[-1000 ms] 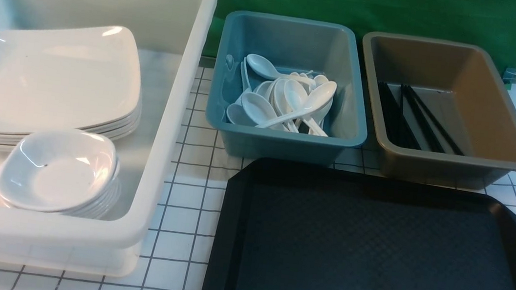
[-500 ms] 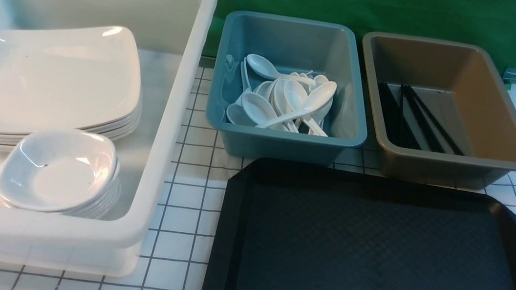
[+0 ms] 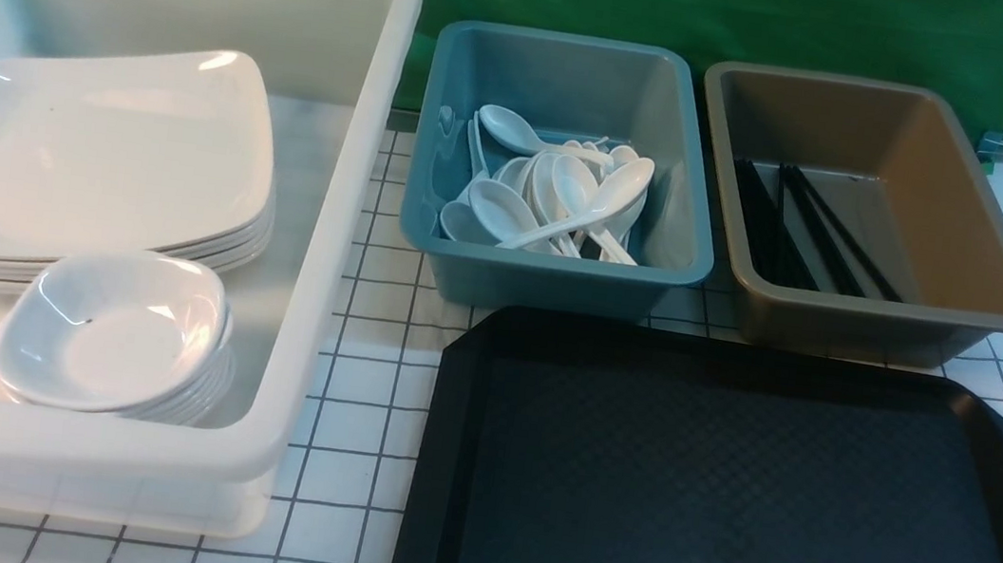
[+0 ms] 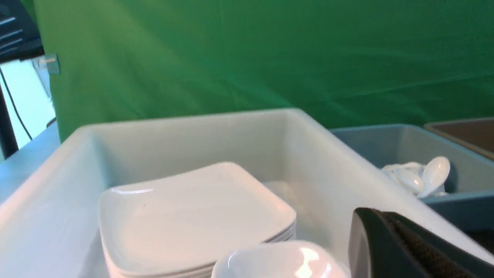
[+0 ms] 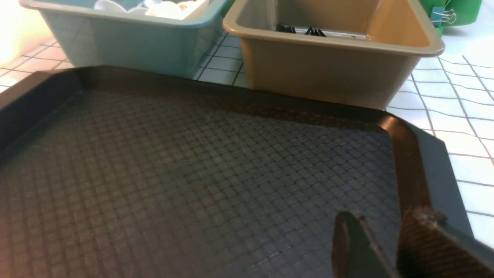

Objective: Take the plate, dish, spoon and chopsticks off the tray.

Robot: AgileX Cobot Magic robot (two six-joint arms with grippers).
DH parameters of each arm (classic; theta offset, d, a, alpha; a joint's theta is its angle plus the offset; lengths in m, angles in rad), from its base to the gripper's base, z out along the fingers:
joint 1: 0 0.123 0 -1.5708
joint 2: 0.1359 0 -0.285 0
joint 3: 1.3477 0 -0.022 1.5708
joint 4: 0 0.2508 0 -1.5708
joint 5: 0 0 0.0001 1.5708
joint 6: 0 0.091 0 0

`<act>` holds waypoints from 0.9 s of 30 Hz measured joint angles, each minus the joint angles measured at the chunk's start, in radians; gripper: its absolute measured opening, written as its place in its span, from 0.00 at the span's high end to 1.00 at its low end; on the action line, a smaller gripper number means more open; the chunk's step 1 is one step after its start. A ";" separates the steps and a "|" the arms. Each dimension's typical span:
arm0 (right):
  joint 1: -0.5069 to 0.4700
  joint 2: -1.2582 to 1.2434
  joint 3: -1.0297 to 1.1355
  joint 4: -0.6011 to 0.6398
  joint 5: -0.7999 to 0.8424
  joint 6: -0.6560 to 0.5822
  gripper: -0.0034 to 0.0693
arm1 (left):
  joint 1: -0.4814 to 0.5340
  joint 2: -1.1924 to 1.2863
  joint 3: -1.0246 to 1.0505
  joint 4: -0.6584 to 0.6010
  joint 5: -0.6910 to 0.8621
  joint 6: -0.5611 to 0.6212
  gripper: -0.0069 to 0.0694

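Note:
The black tray [image 3: 723, 500] lies bare at the front right; nothing rests on it, also in the right wrist view [image 5: 173, 173]. The plate [image 3: 106, 147] tops a stack in the white bin, with the dish [image 3: 112, 334] on a smaller stack in front of it. Spoons [image 3: 560, 198] lie heaped in the blue bin. Black chopsticks [image 3: 814, 229] lie in the brown bin. Neither gripper shows in the front view. My left gripper [image 4: 380, 216] is shut and empty in front of the white bin, near the dish [image 4: 278, 260]. My right gripper [image 5: 380, 218] is open and empty, low over the tray's near right corner.
The tall white bin [image 3: 348, 205] fills the left side. The blue bin [image 3: 550, 278] and the brown bin [image 3: 976, 235] stand side by side just behind the tray. A green curtain [image 3: 735, 14] hangs behind. The table has a white checked cloth [image 3: 363, 398].

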 joint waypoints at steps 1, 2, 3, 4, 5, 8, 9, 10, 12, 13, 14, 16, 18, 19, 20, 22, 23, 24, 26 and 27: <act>0.000 0.000 0.000 0.000 0.000 0.000 0.62 | 0.000 0.000 0.026 0.030 -0.022 -0.035 0.90; 0.000 0.000 0.000 0.000 0.000 0.000 0.62 | 0.000 0.001 0.057 0.059 -0.045 -0.092 0.90; 0.000 0.000 0.000 0.000 0.000 0.000 0.62 | 0.000 0.001 0.087 0.099 -0.079 -0.154 0.90; 0.000 0.000 0.000 0.000 0.000 0.000 0.62 | 0.000 0.001 0.105 0.128 -0.101 -0.189 0.90; 0.000 0.000 0.000 0.000 0.000 0.000 0.62 | 0.000 0.001 0.120 0.164 -0.131 -0.252 0.90; 0.000 0.000 0.000 0.000 0.000 0.000 0.62 | 0.000 0.001 0.123 0.200 -0.151 -0.301 0.90; 0.000 0.000 0.000 0.000 0.000 0.000 0.62 | 0.000 0.001 0.123 0.206 -0.132 -0.314 0.90; 0.000 0.000 0.000 0.000 0.000 0.000 0.62 | 0.000 0.001 0.123 0.210 -0.112 -0.318 0.90; 0.000 0.000 0.000 0.000 0.000 0.000 0.62 | 0.000 0.001 0.123 0.212 -0.086 -0.321 0.90; 0.000 0.000 0.000 0.000 0.000 0.000 0.62 | 0.000 0.001 0.123 0.214 -0.019 -0.330 0.90; 0.000 0.000 0.000 0.000 0.000 0.000 0.62 | 0.001 0.001 0.123 0.214 -0.019 -0.330 0.90; 0.000 0.000 0.000 0.000 0.000 0.000 0.62 | 0.017 0.001 0.124 0.211 0.057 -0.333 0.90; 0.000 0.000 0.000 0.000 0.000 0.000 0.62 | 0.053 0.001 0.125 0.210 0.080 -0.333 0.90; 0.000 0.000 0.000 0.000 0.000 0.000 0.62 | 0.070 0.001 0.125 0.210 0.083 -0.333 0.90; 0.000 0.000 0.000 0.000 0.000 0.000 0.62 | 0.087 0.001 0.125 0.210 0.086 -0.333 0.90; 0.000 0.000 0.000 0.000 0.000 0.000 0.62 | 0.113 0.001 0.125 0.210 0.088 -0.333 0.90; 0.000 0.000 0.000 0.000 0.000 0.000 0.62 | 0.114 0.001 0.125 0.210 0.088 -0.333 0.90; 0.000 0.000 0.000 0.000 0.000 0.000 0.62 | 0.121 0.001 0.125 0.209 0.088 -0.330 0.90; 0.000 0.000 0.000 0.000 0.000 0.000 0.62 | 0.120 0.001 0.125 0.209 0.089 -0.324 0.90; 0.000 0.000 0.000 0.000 0.000 0.000 0.62 | 0.119 0.001 0.125 0.208 0.089 -0.322 0.90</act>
